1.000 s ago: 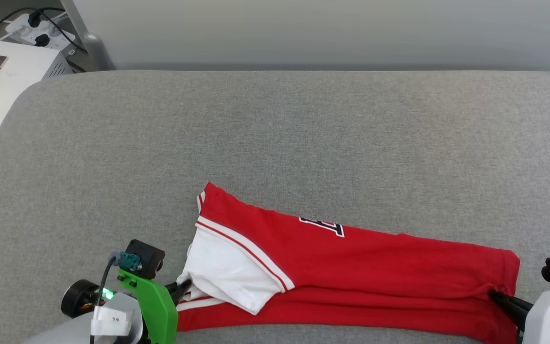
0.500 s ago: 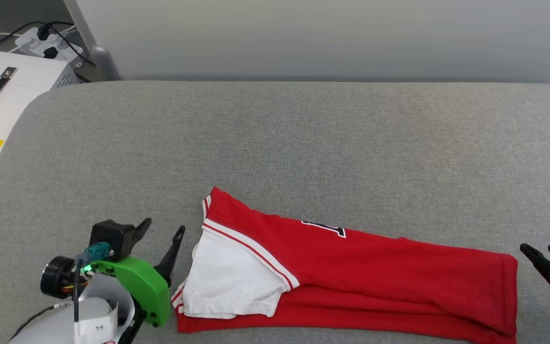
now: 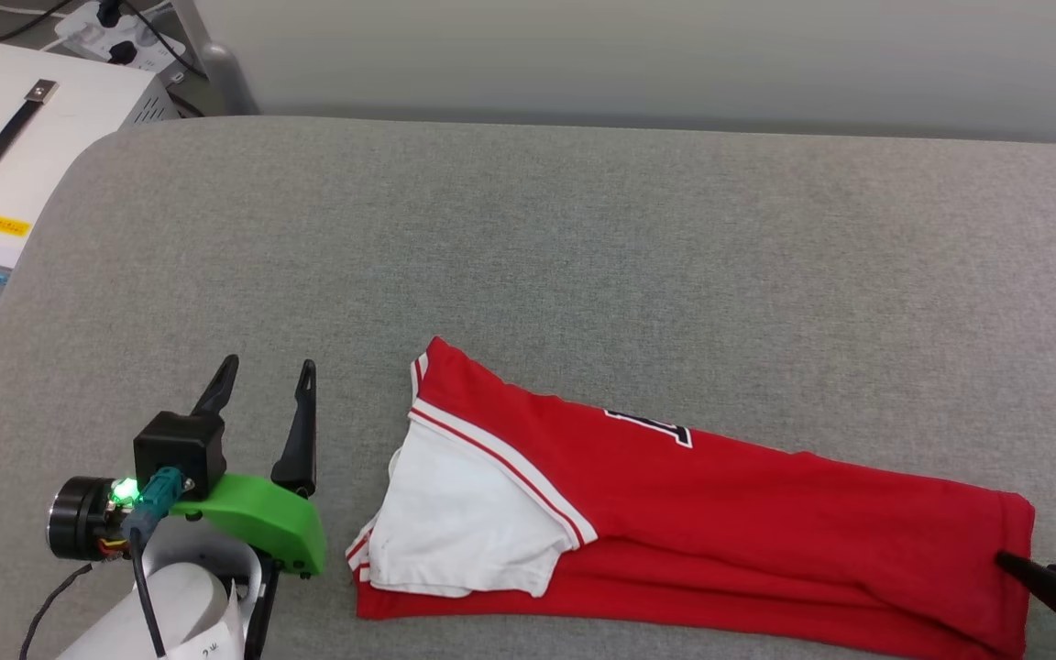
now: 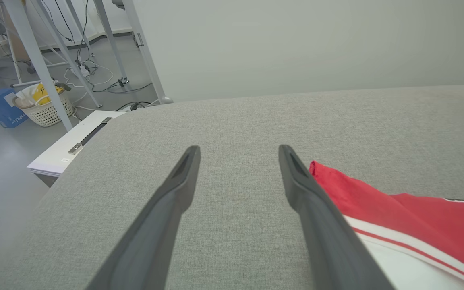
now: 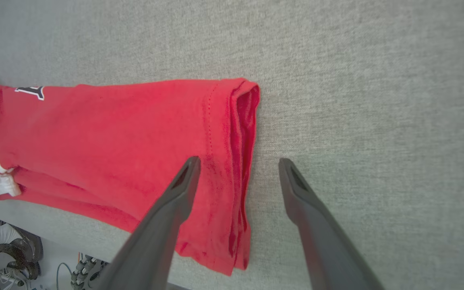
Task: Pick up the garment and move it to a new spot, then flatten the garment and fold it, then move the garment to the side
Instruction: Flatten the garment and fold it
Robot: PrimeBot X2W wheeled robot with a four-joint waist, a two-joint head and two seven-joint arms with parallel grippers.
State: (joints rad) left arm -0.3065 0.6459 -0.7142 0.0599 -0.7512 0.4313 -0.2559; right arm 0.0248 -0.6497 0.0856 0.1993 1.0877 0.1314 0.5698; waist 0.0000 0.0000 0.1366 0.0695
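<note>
Head view first, and the garment (image 3: 720, 513) lies as a long, narrow folded band on the grey padded surface (image 3: 583, 257), close to the near edge and reaching from the middle out to the robot's right. Its collar end points left, and there a white sleeve (image 3: 464, 522) with striped trim is laid flat across the red. Up on the far fold, a corner of the black, white-edged print (image 3: 652, 426) just peeks out.

Over to the left gripper (image 3: 269, 365): it sits beside the sleeve end, clear of the cloth, with grey surface showing between them. Both dark fingers are spread wide with nothing between them, and a green bracket (image 3: 262, 522) with a lit green lamp sits behind them. The left wrist view backs that up: bare grey fabric between the two fingers, and the red shoulder of the shirt off to one side.

Now the right wrist view, and the right gripper (image 5: 239, 161) is spread wide too, straddling the hem end of the band. One finger (image 5: 171, 209) is over the red cloth, the other over bare grey surface. Whether either tip touches the cloth cannot be told, but nothing is pinched.

Off the far left corner, a white case with a black handle (image 3: 24, 165) sits below the surface, cables beyond it.
</note>
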